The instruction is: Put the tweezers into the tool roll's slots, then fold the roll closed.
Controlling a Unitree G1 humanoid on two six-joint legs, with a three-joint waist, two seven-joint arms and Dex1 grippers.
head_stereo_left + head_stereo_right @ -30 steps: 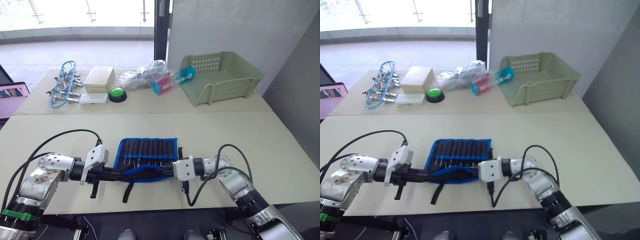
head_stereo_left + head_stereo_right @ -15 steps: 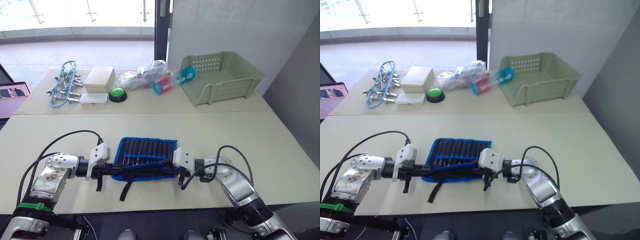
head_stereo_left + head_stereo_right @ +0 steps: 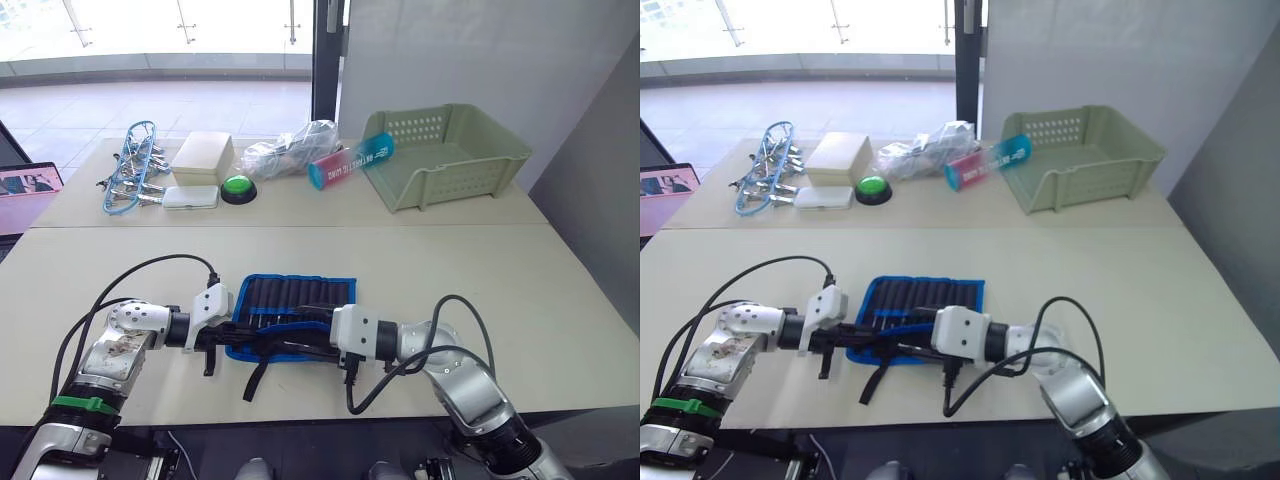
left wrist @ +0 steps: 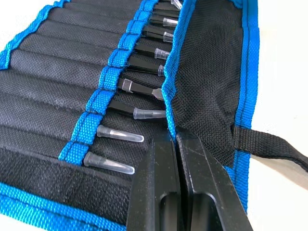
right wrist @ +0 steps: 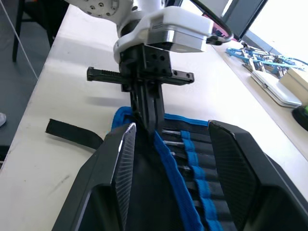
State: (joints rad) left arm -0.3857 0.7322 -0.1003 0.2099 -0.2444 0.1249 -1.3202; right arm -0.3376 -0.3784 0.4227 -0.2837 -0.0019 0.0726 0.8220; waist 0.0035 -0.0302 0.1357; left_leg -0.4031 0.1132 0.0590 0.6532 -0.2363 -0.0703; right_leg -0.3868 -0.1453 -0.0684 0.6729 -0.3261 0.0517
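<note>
The tool roll point(image 3: 295, 298) lies open on the near table, black with blue edging. Several black tweezers point(image 4: 144, 89) sit in its slots point(image 4: 72, 62), their clear-capped tips poking out. My left gripper point(image 4: 175, 139) is shut on the blue edge of the roll's near flap point(image 4: 211, 82), which stands raised beside the tips. My right gripper point(image 5: 173, 139) is open, its two fingers point(image 5: 126, 149) wide apart on either side of that flap, facing the left gripper point(image 5: 147, 108). The black strap point(image 3: 255, 378) trails off the roll's near edge towards me.
On the far table stand a green basket point(image 3: 450, 155), a pink and blue tube point(image 3: 350, 162), a plastic bag point(image 3: 285, 155), a green button point(image 3: 237, 186), a white box point(image 3: 200, 157), a flat white case point(image 3: 190, 197) and silver tools in a light-blue ring point(image 3: 130, 170).
Both grippers have closed in towards each other along the roll's near edge. The right one slid left over the flap. The flap now stands up against the tweezer tips.
</note>
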